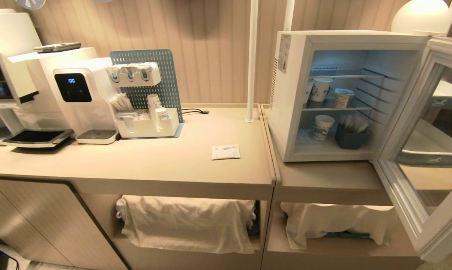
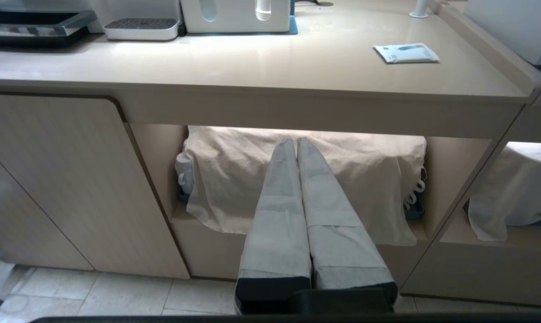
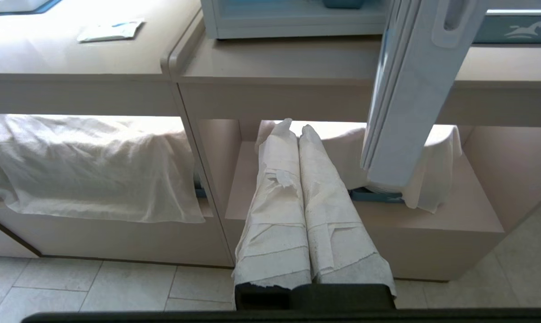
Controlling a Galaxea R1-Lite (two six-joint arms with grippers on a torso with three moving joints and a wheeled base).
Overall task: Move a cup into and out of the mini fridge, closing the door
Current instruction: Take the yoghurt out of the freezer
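Note:
The mini fridge (image 1: 290,112) stands on the right-hand counter with its door (image 1: 396,197) swung wide open to the right. On its middle wire shelf a small white lidded cup (image 1: 341,99) sits beside a blue-patterned paper cup (image 1: 319,90). Neither arm shows in the head view. My left gripper (image 2: 296,143) is shut and empty, hanging low in front of the cloth-covered shelf under the left counter. My right gripper (image 3: 296,130) is likewise shut and empty, below the right counter, beside the open door's edge (image 3: 409,98).
Another paper cup (image 1: 323,126) and a dark holder (image 1: 350,138) sit on the fridge floor. A white sachet (image 1: 226,152) lies on the left counter (image 1: 154,165). A coffee machine (image 1: 8,86), a water dispenser (image 1: 83,97) and a pegboard organizer (image 1: 147,93) line the back. A white pole (image 1: 251,60) rises beside the fridge.

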